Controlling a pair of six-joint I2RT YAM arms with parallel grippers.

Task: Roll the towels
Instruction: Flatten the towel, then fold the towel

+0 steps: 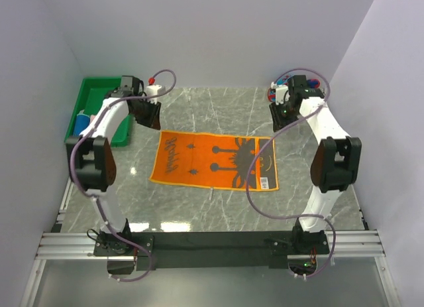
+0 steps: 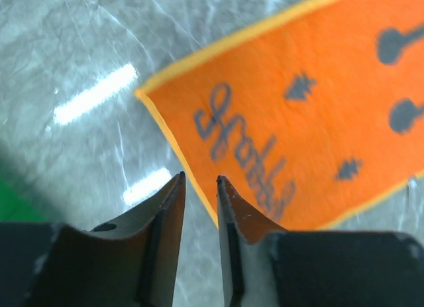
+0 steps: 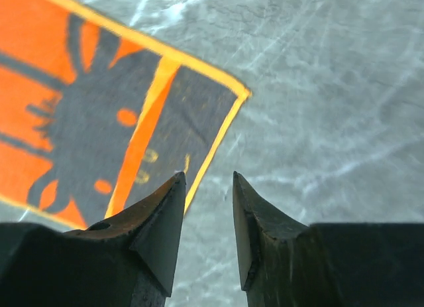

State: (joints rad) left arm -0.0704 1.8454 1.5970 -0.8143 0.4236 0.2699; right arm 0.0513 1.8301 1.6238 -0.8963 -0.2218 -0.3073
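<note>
One of the towels, an orange towel (image 1: 212,160) with dark grey print and a yellow border, lies flat and unrolled in the middle of the table. My left gripper (image 1: 147,113) hovers over its far left corner, open with nothing between the fingers (image 2: 200,180); the towel's (image 2: 318,88) left edge runs just under the fingertips. My right gripper (image 1: 281,111) hovers at the far right corner, also open and empty (image 3: 207,176), beside the towel's (image 3: 99,108) dark end panel. A blue cloth (image 1: 83,123) lies in the tray.
A green plastic tray (image 1: 93,89) stands at the far left by the wall. Something red and blue (image 1: 318,85) shows behind the right arm. Walls close in the back and both sides. The grey marble tabletop (image 1: 218,111) surrounds the towel.
</note>
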